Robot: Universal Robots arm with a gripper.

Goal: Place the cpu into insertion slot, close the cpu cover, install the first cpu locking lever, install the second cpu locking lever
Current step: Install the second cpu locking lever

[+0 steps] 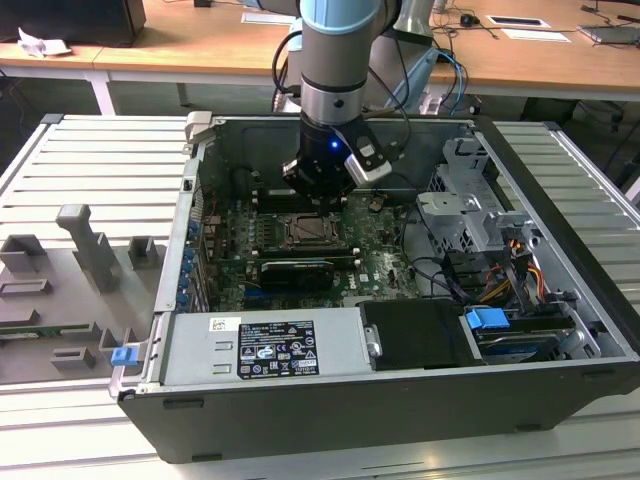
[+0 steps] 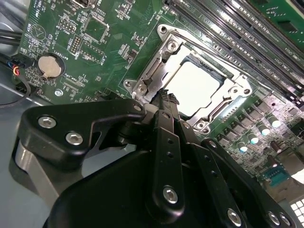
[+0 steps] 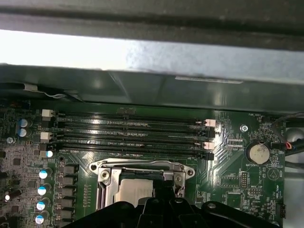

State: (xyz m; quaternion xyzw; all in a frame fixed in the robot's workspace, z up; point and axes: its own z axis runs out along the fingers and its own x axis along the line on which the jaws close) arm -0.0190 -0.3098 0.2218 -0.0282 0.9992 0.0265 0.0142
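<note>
Green motherboard [image 2: 85, 42]: pale square cpu [image 2: 194, 88] seated under silvery windowed cpu cover [image 2: 156, 71]; black end effector [image 2: 168, 97] closed, empty.

The thick silver-grey cylindrical robot arm [image 1: 335, 70] carries a pale blue band, black looping cables and a lit blue dot; its matte black linkage gripper [image 2: 167, 97] (silver screw heads throughout) fills the second wrist view's lower frame.

One open computer case [image 1: 560, 330]. One robot arm [image 1: 335, 60] with one gripper [image 2: 167, 97]. One cpu [image 2: 192, 88] in one insertion slot [image 2: 164, 64]. Four long memory slots [image 3: 133, 133] in the first wrist view. One round coin battery [image 3: 259, 153]. One blue-tabbed connector [image 1: 488, 322]. One power supply box [image 1: 265, 345]. Four blue-topped capacitors [image 3: 42, 190] in the first wrist view.
</note>
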